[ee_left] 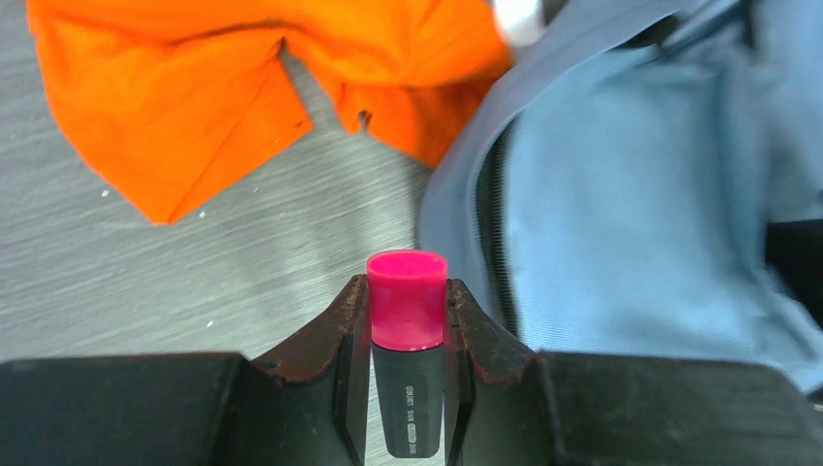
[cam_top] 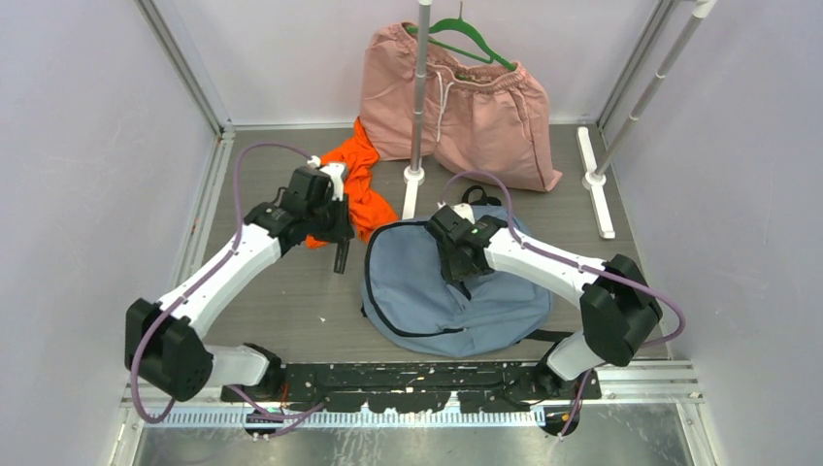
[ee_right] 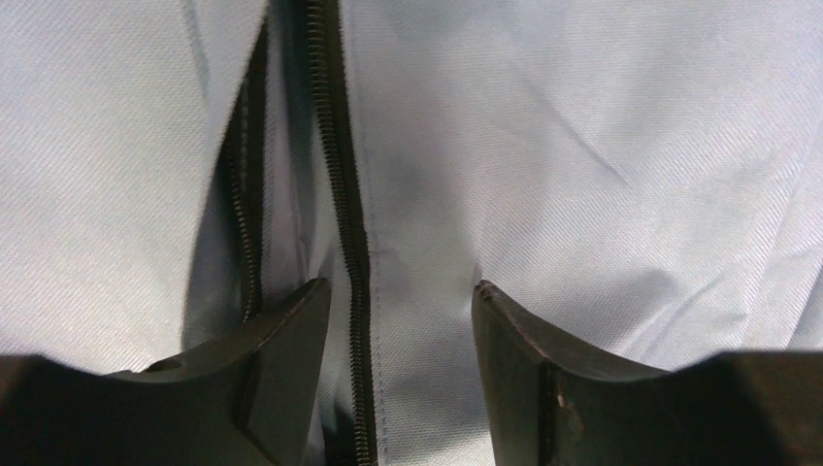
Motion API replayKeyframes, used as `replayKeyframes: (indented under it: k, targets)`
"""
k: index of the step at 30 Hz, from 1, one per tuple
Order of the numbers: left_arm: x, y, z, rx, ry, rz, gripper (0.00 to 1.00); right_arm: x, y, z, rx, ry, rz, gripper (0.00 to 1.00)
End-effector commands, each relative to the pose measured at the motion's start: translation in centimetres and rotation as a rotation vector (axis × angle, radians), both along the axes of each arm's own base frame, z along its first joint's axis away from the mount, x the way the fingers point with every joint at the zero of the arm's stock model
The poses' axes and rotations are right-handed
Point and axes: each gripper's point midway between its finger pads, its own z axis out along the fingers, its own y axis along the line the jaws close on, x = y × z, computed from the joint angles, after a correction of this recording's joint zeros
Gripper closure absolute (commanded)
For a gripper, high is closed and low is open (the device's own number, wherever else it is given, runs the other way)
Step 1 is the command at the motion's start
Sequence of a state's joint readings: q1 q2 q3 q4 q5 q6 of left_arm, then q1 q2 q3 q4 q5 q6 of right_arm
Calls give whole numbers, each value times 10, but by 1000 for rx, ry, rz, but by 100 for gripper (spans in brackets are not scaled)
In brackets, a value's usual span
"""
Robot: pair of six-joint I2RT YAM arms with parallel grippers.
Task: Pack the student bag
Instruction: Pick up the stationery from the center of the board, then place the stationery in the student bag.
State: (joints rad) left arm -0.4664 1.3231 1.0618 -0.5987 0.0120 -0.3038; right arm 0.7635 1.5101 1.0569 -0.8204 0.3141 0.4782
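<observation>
The grey-blue student bag (cam_top: 437, 296) lies flat on the table in front of the right arm. My left gripper (cam_top: 341, 254) is shut on a highlighter (ee_left: 408, 335) with a pink cap and dark body, held above the table just left of the bag's edge (ee_left: 621, 214). My right gripper (cam_top: 456, 272) is open and pressed down on the bag. In the right wrist view its jaws (ee_right: 400, 303) straddle bag fabric beside the black zipper (ee_right: 338, 184), whose two rows of teeth lie apart.
An orange garment (cam_top: 359, 189) lies crumpled behind the left gripper and shows in the left wrist view (ee_left: 233, 87). Pink drawstring shorts (cam_top: 476, 107) hang on a green hanger at the back. A rack pole (cam_top: 419, 97) with white feet stands behind the bag. Enclosure walls stand on both sides.
</observation>
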Motion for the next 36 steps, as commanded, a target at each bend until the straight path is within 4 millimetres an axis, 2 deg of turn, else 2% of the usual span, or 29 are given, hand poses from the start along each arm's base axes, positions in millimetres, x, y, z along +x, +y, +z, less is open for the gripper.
replayKeyframes:
  k: [1, 4, 8, 14, 19, 24, 27, 31, 36]
  targets:
    - [0, -31, 66, -210, -92, -56, 100, 5, -26, -3, -115, -41, -84, 45]
    - [-2, -43, 87, -294, -101, -80, 100, 2, -34, -7, -136, -44, -113, 53]
    - [-4, -59, 110, -391, -115, -103, 100, 7, -50, -2, -159, -92, -177, 70]
    - [-14, -96, 125, -476, -115, -155, 100, 18, -48, 25, -92, -177, -198, 99]
    - [-17, -139, 127, -579, -81, -163, 100, 24, -46, 56, -4, -274, -223, 99]
    - [-17, -184, 110, -714, 30, -147, 100, 23, -42, 85, 122, -356, -242, 99]
    - [-10, -203, 84, -737, 127, -73, 100, 21, -41, 93, 178, -385, -257, 99]
    - [-3, -229, 61, -816, 233, -16, 100, 19, -43, 96, 205, -403, -279, 99]
    - [-15, -266, 31, -808, 326, 13, 100, 16, -43, 93, 207, -392, -282, 99]
